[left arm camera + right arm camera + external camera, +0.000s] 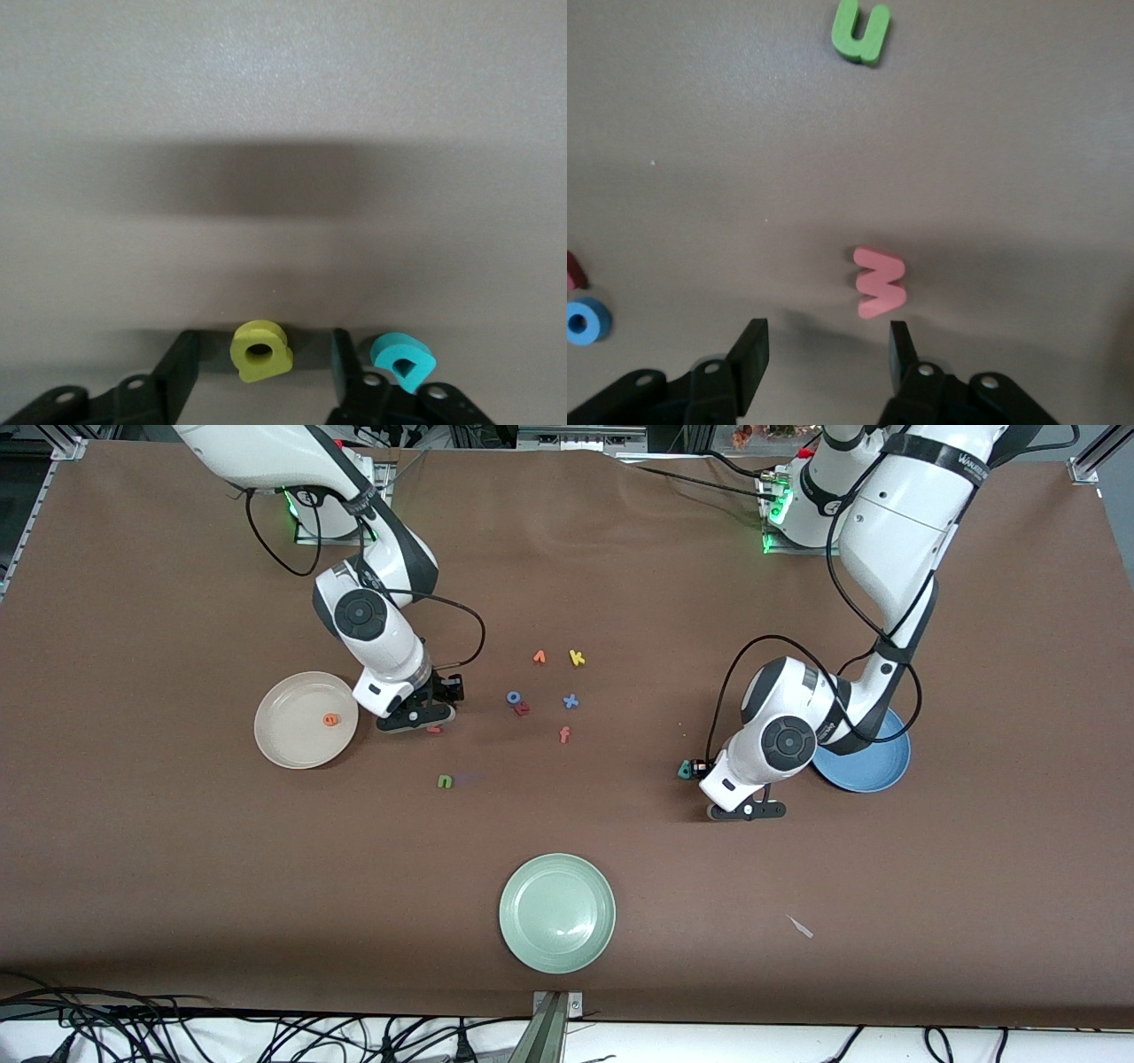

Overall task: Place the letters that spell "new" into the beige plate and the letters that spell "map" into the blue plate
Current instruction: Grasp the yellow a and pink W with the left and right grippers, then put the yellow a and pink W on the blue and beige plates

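surface: plain brown table cover, a bit wrinkly | front edge: tangle of black cables | top corners: metal frame bits

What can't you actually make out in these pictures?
- Front view: the left arm covers part of the medium-blue round plate; what lies there is unseen.
- Front view: the right end effector hides most of the pinkish-red foam "w".
- Front view: the left end effector hides the yellow foam "p".

Teal "a" sits just beside yellow "p", crowding the left end effector
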Motion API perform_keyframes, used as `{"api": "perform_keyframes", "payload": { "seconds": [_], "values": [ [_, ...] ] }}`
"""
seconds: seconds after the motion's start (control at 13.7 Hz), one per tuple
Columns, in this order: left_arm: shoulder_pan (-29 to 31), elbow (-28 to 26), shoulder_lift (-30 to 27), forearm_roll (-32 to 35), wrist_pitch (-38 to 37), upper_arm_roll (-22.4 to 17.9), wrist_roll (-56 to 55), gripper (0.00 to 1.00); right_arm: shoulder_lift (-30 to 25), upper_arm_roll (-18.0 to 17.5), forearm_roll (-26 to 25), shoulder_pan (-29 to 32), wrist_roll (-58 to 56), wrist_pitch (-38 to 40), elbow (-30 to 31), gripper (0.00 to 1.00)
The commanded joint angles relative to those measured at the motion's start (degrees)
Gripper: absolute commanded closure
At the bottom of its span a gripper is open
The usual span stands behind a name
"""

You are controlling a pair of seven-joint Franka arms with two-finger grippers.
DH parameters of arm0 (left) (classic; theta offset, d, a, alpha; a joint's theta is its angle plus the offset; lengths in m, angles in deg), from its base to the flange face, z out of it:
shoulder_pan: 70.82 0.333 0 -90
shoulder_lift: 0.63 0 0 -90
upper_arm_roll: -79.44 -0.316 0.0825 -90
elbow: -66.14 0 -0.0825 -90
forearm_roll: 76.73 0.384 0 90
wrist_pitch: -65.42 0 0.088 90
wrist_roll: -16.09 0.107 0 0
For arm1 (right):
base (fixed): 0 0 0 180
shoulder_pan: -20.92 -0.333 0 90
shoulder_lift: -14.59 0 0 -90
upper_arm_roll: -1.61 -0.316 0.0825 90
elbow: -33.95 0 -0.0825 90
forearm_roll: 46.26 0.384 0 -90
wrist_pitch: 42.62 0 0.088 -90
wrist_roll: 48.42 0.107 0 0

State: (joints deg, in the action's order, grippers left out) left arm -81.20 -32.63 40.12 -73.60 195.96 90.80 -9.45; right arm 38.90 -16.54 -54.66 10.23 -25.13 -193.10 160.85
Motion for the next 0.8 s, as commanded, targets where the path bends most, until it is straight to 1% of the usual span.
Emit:
{"api": "perform_keyframes", "payload": {
  "seconds": [0.0,0.07,0.15,0.22,0.37,0.44,0.59,0.73],
  "values": [
    [0.09,1.21,0.56,-0.49,-0.12,-0.28,0.32,0.64,0.64,0.57,-0.12,-0.56,0.18,-0.34,-1.22,0.37],
    [0.27,1.21,0.56,-0.49,-0.2,-0.28,0.41,0.78,0.91,0.66,-0.21,-0.56,0.09,-0.34,-1.57,0.37],
    [0.1,1.21,0.56,-0.31,-0.2,-0.46,0.49,0.91,0.91,1.01,-0.3,-0.56,-0.25,-0.26,-1.92,0.37],
    [0.18,1.21,0.21,0.47,-0.47,-0.37,0.41,0.96,0.91,1.53,-0.3,-0.56,-1.56,-0.25,-2.1,0.37],
    [0.53,1.3,-0.75,0.83,-1.08,-0.37,0.49,0.96,1.26,2.41,-0.21,-0.56,-3.33,-0.25,-2.71,0.37],
    [0.97,1.21,-2.06,0.83,-3.17,-0.63,2.76,0.96,1.78,2.59,-0.21,-0.56,-3.25,-0.6,-2.71,0.37],
    [4.47,1.21,-4.0,0.83,-7.66,-0.55,10.39,0.96,3.01,2.59,-0.13,-0.56,-3.16,-2.7,-2.71,0.38],
    [8.08,0.86,-6.02,0.83,-12.66,-0.64,17.34,0.96,3.19,2.59,-0.12,-0.56,-3.16,-2.89,-2.63,0.44]
  ]
}}
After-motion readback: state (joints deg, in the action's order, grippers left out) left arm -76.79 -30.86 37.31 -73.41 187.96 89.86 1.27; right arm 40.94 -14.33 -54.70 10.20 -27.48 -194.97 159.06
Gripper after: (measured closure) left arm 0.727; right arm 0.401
